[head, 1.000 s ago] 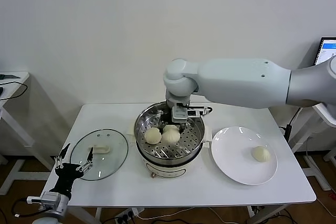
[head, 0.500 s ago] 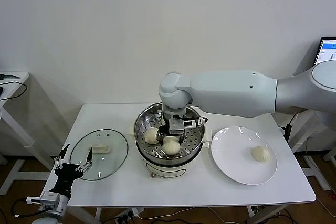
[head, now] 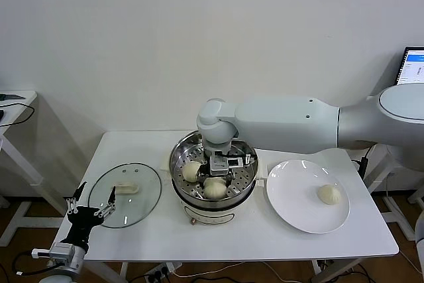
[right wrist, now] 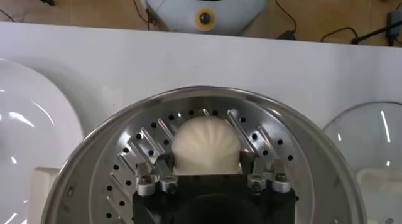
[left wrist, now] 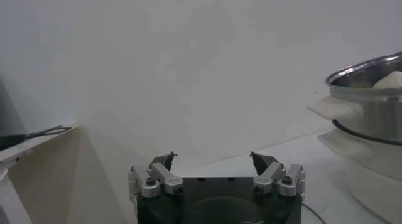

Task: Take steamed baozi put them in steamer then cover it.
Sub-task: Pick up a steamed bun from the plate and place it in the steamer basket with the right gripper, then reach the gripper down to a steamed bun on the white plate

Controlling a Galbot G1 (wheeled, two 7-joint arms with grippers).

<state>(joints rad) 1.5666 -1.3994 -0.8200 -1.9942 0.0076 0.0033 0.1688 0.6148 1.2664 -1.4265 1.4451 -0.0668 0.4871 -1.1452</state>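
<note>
The right gripper (head: 221,171) hangs low inside the steamer (head: 180,164), and the bun (right wrist: 205,145) it is concerned with sits on the perforated tray (right wrist: 135,153) directly between its fingers (right wrist: 164,165). The jaws look parted to either side of the bun rather than pressing it, so I judge it released, though contact at the tips cannot be ruled out. The bun is round, with no long axis to align to. From the steamer's centre, in the head view, this bun lies at about 6 o'clock and a second bun (head: 191,171) at about 9. The last baozi (head: 329,194) waits on the white plate (head: 291,203), at 3 o'clock from the steamer and nearer the right arm. The glass lid (head: 146,197) lies flat on the table (head: 132,147) at 9 o'clock, close to the left gripper (head: 89,209), which is parked wide open and empty at the table's near edge. Going up looks unobstructed; the steamer wall hems the sides.
</note>
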